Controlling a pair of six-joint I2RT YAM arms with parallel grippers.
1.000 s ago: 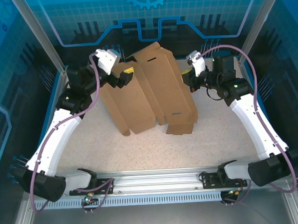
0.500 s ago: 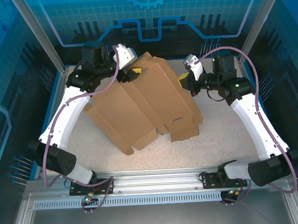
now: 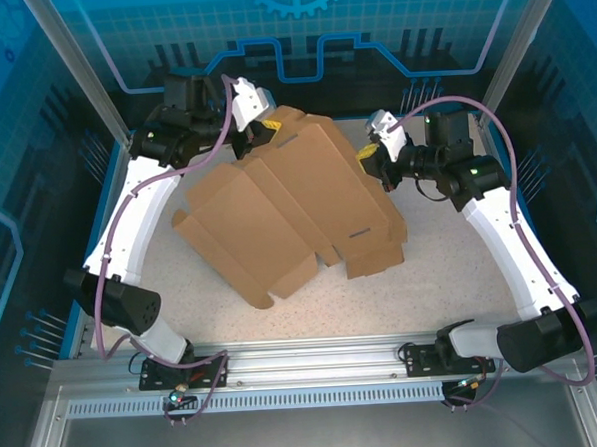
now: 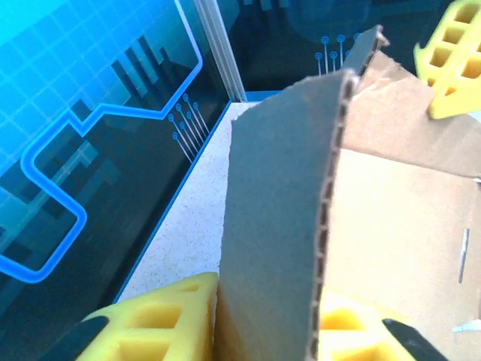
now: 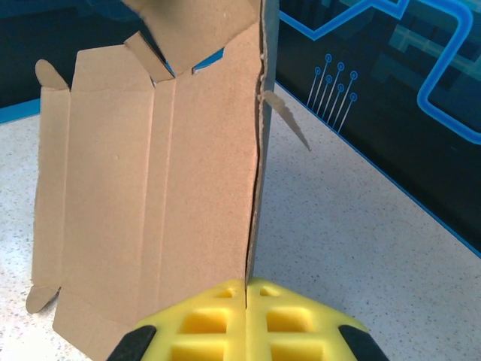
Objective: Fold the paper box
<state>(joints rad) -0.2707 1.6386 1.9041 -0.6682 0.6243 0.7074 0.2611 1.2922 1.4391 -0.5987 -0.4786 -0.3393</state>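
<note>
Box: The box [image 3: 288, 219] was an open die-cut sheet at the middle of the desk [image 3: 451, 276], running from 11 o'clock down towards 5 o'clock. Its far edge was held up, and its near corners seemed to rest on the desk.
Left gripper: Your left gripper [image 3: 261, 137] was at the sheet's 11 o'clock corner. In the left wrist view its yellow fingers [image 4: 161, 323] were clamped on either side of a raised flap's corrugated edge.
Right gripper: Your right gripper [image 3: 372, 162] was at the sheet's 2 o'clock edge. In the right wrist view the fingers [image 5: 285, 320] met on the thin edge of the card, so it was grasping the box too.
Done: You had both grips on the sheet, one on each far corner. The crease lines showed and a panel or two stood at an angle. By my reading that was only the start.
Left to do: No walls were standing and no flaps were tucked. The end tabs and slits lay open towards 5 and 7 o'clock. You had nearly all of the folding ahead of you.
Writing: You had plain brown card with no brand, label or print that could be read. The blue walls carried a gear and circuit-line pattern and no words.
</note>
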